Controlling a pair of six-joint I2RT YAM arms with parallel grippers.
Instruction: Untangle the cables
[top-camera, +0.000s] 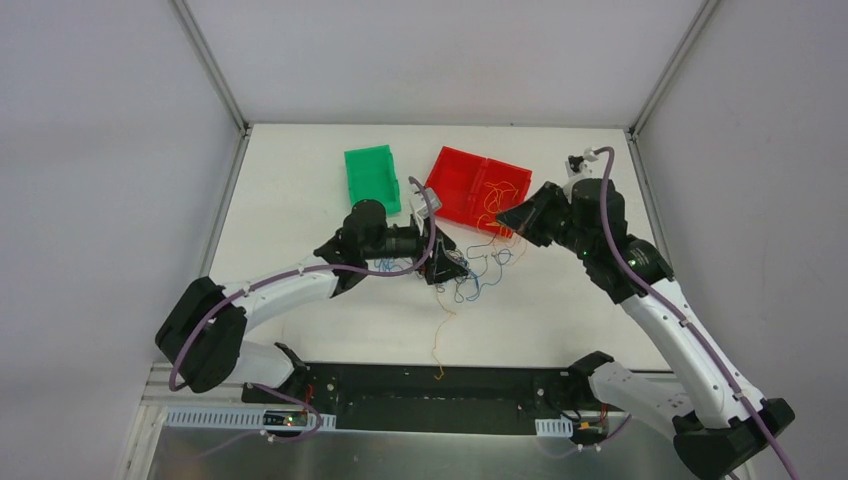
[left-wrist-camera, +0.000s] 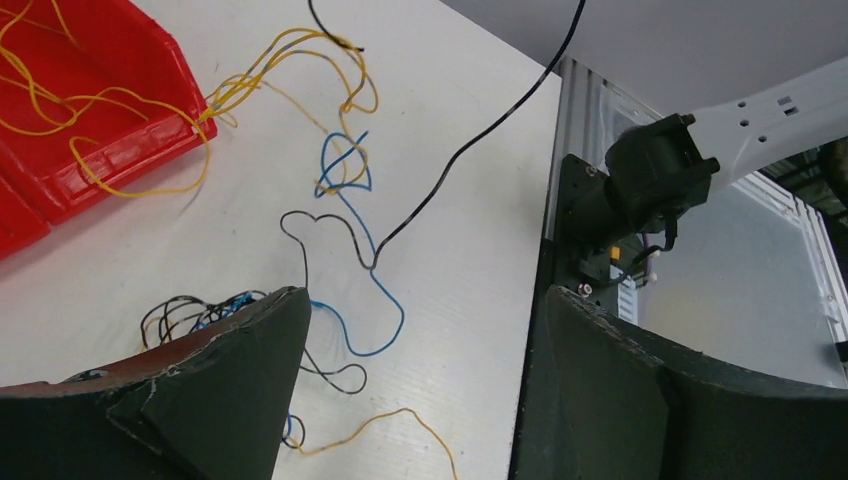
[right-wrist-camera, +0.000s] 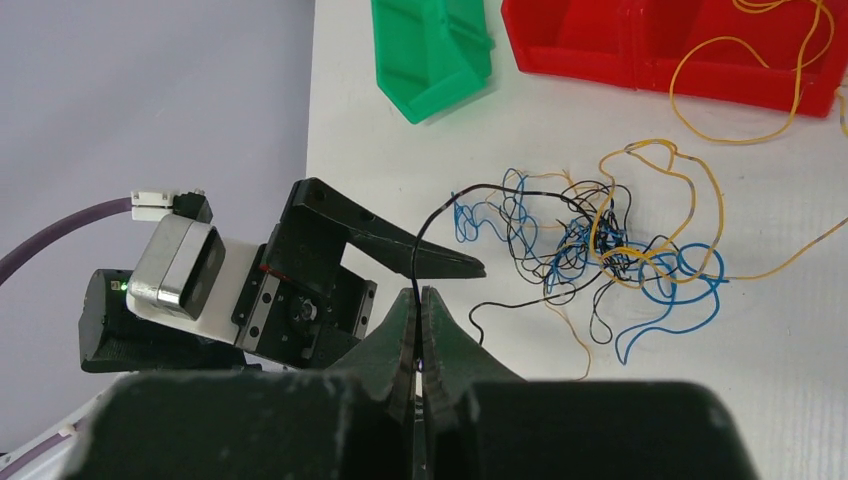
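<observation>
Top view: a tangle of hair-thin yellow-orange, blue and black cables (top-camera: 480, 268) lies mid-bench between the two pincers. One yellow-orange strand (top-camera: 440, 335) trails toward the near edge.

Only the right wrist view shows the grip. The right pincer (right-wrist-camera: 418, 297) has its jaws pressed together on a single black strand (right-wrist-camera: 480, 188) arcing up from the knot.

The left wrist view shows the left pincer (left-wrist-camera: 425, 300) spread wide and holding nothing. Loose blue and black loops lie on the white bench (left-wrist-camera: 470, 260) between and just ahead of its matt black fingers (left-wrist-camera: 240, 370).

A glossy red plastic two-compartment bin (top-camera: 455, 175) toward the far edge holds yellow-orange loops, and some spill over its rim onto the bench. A green plastic bin (top-camera: 368, 170) sits beside it, toward the left edge.
</observation>
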